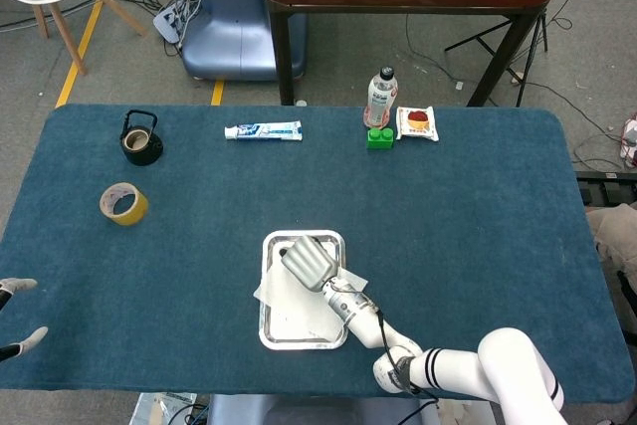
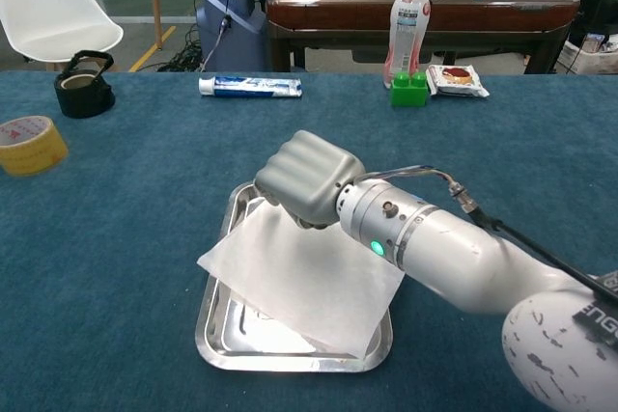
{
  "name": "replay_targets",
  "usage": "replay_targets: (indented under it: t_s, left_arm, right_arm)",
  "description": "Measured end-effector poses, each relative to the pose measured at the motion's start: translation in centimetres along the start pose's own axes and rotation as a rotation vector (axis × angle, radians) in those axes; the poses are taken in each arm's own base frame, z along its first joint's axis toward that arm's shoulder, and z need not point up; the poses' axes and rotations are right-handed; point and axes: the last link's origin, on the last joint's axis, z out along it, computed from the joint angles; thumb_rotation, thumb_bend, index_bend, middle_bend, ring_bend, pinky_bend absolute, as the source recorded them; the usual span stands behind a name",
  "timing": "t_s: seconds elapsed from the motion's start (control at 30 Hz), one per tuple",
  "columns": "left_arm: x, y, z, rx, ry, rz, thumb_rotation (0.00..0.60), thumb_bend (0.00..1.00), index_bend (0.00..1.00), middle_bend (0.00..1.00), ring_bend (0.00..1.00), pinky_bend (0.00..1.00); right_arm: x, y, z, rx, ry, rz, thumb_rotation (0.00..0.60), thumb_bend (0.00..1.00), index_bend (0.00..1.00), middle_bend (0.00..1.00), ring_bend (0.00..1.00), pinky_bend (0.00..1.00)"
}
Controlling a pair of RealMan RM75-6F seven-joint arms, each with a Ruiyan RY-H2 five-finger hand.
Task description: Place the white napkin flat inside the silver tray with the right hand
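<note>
The silver tray sits on the blue table near the front, and the white napkin lies spread across it. The napkin's left and right corners hang over the rim. My right hand hovers over the tray's far end with its fingers curled in on the napkin's far corner; the grip itself is hidden under the hand. From the head view, the right hand covers the upper part of the tray and the napkin. My left hand shows only at the left edge, fingers apart and holding nothing.
A yellow tape roll and a black kettle stand at the far left. A toothpaste tube, a bottle, a green block and a snack packet line the back edge.
</note>
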Motion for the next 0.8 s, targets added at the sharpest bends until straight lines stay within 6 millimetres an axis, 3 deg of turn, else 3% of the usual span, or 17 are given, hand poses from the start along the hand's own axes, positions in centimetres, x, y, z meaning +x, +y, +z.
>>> replay_targets:
  t_s: [0.43, 0.8]
  left_arm:
    - [0.08, -0.03, -0.05, 0.000, 0.001, -0.003, 0.600, 0.11, 0.33, 0.36, 0.30, 0.49]
    - [0.20, -0.01, -0.15, -0.002, 0.005, -0.004, 0.600, 0.11, 0.33, 0.36, 0.30, 0.49]
  right_arm:
    - [-0.34, -1.04, 0.42, 0.011, -0.003, 0.009, 0.600, 0.97, 0.38, 1.00, 1.00, 1.00]
    - [-0.90, -0.65, 0.54, -0.005, -0.014, -0.015, 0.600, 0.97, 0.38, 1.00, 1.00, 1.00]
